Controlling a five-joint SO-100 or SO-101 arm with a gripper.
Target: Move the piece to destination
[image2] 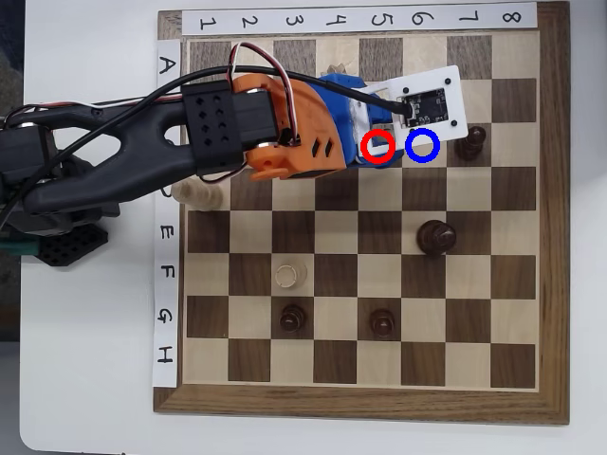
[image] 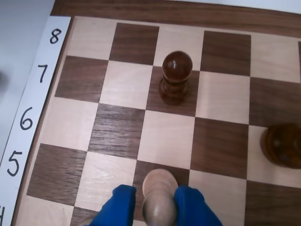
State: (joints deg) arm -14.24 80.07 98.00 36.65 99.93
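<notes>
Pincer [image: 159,200] open around the pale pawn [image: 159,195], blue fingers [image: 117,205] on either side of it, over a dark square at the wrist view's bottom edge. From overhead, pawn mostly hidden inside the red ring [image2: 378,147], just beside the blue-ringed light square [image2: 421,144], toward the board's [image2: 360,403] top edge. Dark pawn [image: 176,77] ahead.

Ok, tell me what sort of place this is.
Likely a tabletop robot chess setup: a walnut-and-maple wooden chessboard with paper coordinate labels on a white table, and an orange-and-black robot arm reaching over it.
</notes>
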